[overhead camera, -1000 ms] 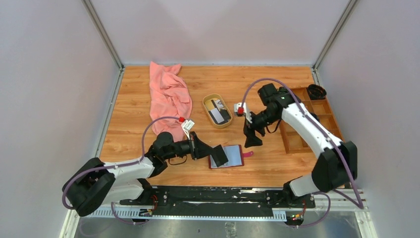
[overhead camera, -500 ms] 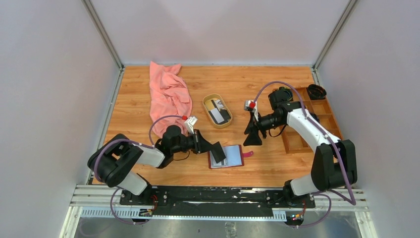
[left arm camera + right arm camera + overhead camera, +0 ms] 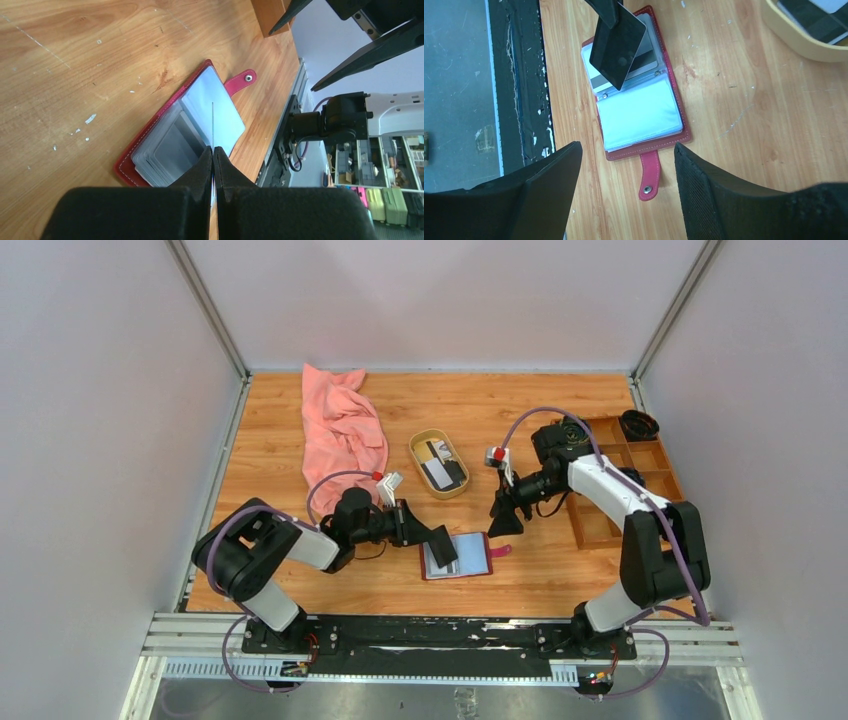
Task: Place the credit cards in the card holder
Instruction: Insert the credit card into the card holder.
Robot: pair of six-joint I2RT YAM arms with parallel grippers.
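Left wrist view: left gripper (image 3: 213,150) pinched shut on a black card (image 3: 212,125), seen edge-on, its lower edge over the clear sleeves of the open card holder (image 3: 165,142), which lies by the table's near edge, middle. Right gripper (image 3: 628,150) spread wide, empty, hovering above the holder. Risk, as I judge it: nothing pins the holder, so a card meeting a sleeve mouth askew could shove it or buckle. More cards (image 3: 443,472) in the oval dish (image 3: 412,452), mid-table. Wood-grain table (image 3: 560,410), scuffed; pink cloth (image 3: 342,435) far left, wooden tray (image 3: 655,458) right edge; pale walls around.
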